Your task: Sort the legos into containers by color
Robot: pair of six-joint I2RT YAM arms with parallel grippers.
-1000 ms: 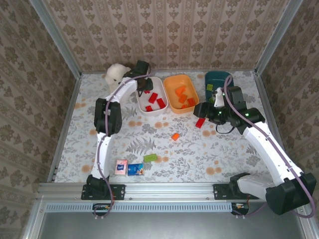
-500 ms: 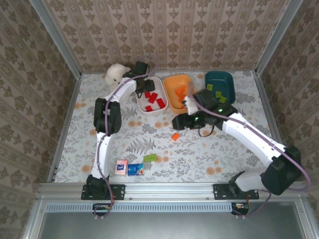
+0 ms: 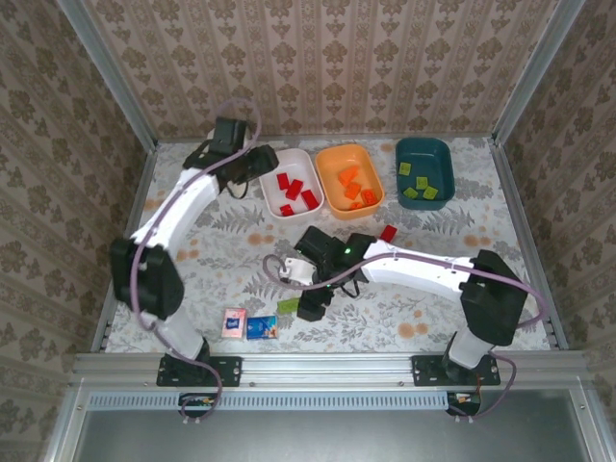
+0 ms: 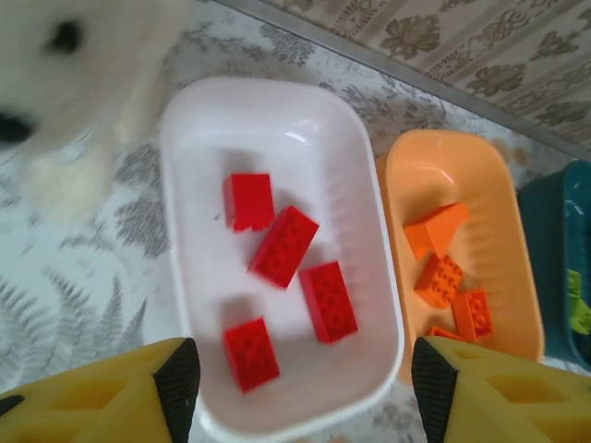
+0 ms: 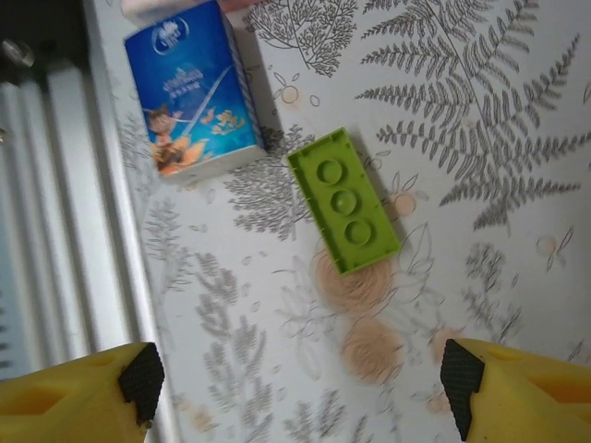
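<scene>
Right gripper [image 5: 295, 383] hung spread wide over the green brick [image 5: 343, 201]; left gripper [image 4: 300, 392], also spread and empty, hovered above the white tray [image 4: 277, 111] holding red bricks [image 4: 283, 245].

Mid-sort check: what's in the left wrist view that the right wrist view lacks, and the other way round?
Left wrist, not right: the white tray with four red bricks, the orange tray with orange bricks, the edge of the teal tray, and the plush dog. Right wrist, not left: a lime green brick lying studs-down beside a blue packet, plus the metal rail. Shared: the fern-patterned tabletop, and the left hand and right hand, each open.
</scene>
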